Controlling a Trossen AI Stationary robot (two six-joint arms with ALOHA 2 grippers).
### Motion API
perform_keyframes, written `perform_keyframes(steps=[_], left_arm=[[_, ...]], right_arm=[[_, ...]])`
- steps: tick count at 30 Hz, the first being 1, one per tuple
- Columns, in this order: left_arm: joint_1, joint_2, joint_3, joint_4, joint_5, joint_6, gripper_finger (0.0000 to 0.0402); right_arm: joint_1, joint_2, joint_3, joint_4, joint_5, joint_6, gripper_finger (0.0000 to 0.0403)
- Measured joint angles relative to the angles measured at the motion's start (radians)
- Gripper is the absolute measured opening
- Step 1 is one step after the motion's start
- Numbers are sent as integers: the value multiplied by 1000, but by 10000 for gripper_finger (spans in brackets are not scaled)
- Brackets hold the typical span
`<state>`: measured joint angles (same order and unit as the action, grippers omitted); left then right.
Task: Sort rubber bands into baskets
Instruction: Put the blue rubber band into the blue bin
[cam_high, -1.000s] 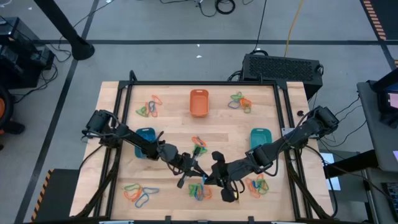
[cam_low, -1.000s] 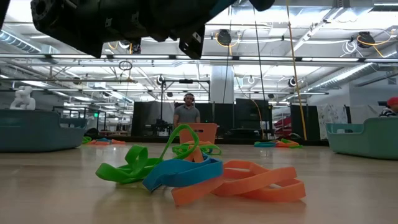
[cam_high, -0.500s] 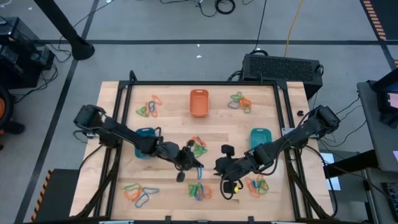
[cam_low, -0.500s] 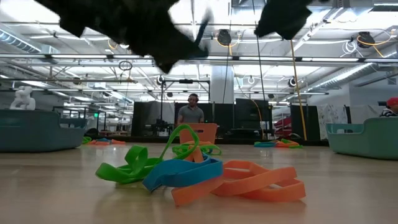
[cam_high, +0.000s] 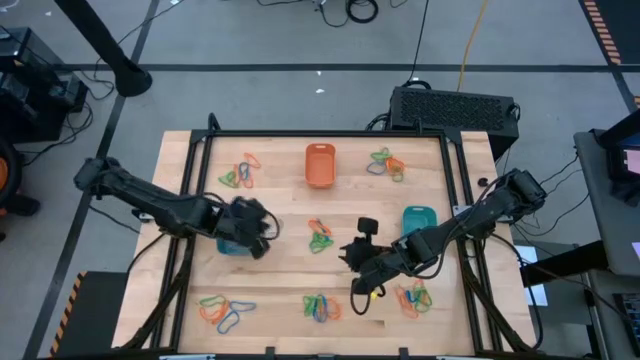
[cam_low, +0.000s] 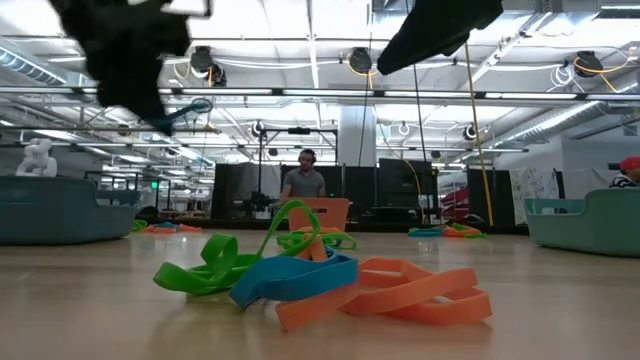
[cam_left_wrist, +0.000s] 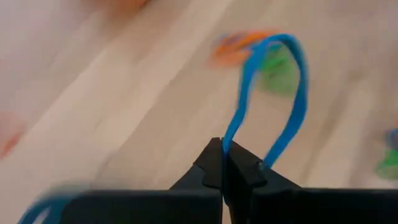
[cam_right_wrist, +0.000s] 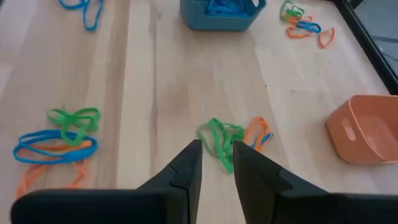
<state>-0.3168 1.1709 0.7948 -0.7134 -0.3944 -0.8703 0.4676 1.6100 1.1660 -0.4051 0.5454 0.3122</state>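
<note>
Your left gripper (cam_left_wrist: 222, 163) is pinching a blue rubber band (cam_left_wrist: 273, 93) over the blue basket (cam_high: 230, 244) at nine o'clock; next, release it inside. Your right gripper (cam_right_wrist: 216, 163), fingers slightly spread, hangs above the central green-and-orange pile (cam_right_wrist: 231, 138); the next pick there needs one loop singled out.

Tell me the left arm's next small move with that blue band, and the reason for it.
Probably lower over the blue basket and open. The left gripper is shut on a blue rubber band looping out past its fingertips, and in the high view it sits right at that basket, which already holds blue bands. The right gripper, open, hangs over the green and orange pile mid-table.
</note>
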Motion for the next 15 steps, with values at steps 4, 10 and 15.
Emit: perform_keyframes(steps=[4,10,15], left_arm=[[0,-5,0,-262,23,-242,2],[0,13,0,-380,117,-329,2],[0,30,0,-381,226,-329,2]], right_arm=[[6,0,0,-38,-14,10,82],[19,0,-1,-80,-29,20,82],[19,0,-1,-84,-28,33,82]])
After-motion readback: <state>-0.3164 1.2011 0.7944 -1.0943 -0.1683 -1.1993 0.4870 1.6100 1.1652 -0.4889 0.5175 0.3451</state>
